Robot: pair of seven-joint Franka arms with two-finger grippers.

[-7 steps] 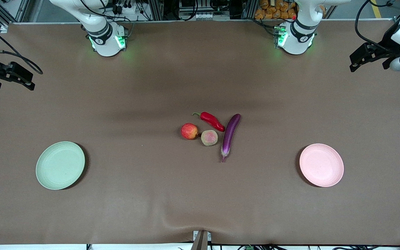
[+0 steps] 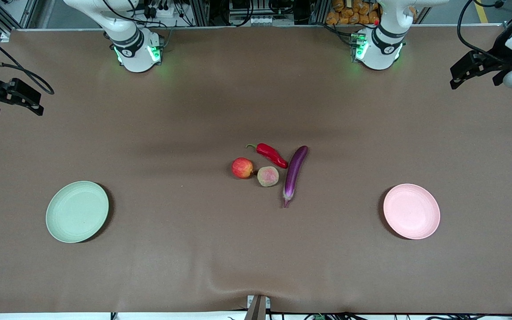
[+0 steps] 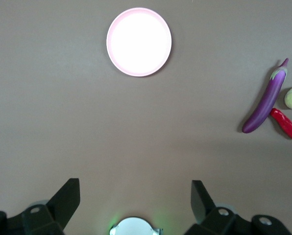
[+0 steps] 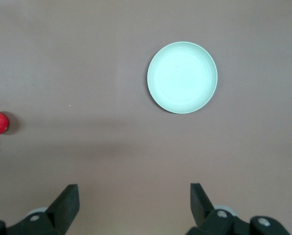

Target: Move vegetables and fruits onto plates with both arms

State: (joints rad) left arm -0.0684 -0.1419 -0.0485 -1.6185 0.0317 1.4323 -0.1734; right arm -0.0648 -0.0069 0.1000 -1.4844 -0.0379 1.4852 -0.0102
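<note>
The left gripper (image 2: pixel 462 76) hangs high over the bare table at the left arm's end, close to the edge where the bases stand. In its wrist view the fingers (image 3: pixel 67 200) stand wide apart with nothing between them. The right gripper (image 2: pixel 20 100) hangs the same way over the right arm's end of the table, its fingers (image 4: pixel 67 203) also spread wide and empty.

Below each gripper, nearer the front camera, sits a plate. The pale pink plate (image 2: pixel 411 211) lies toward the left arm's end and holds nothing. The pale green plate (image 2: pixel 77 211) lies toward the right arm's end, also bare inside.

All four foods lie together at the middle of the table (image 2: pixel 256 266), well apart from both plates. The purple eggplant (image 2: pixel 294 174) lies lengthwise on the side toward the pink plate, its stem end pointing at the front camera. The red chili pepper (image 2: pixel 271 154) lies farther from the camera, its tip touching or nearly touching the eggplant. The peach-like ball (image 2: pixel 268 176) sits just beside the eggplant, and the apple (image 2: pixel 242 168) sits just beside the ball, toward the green plate.
</note>
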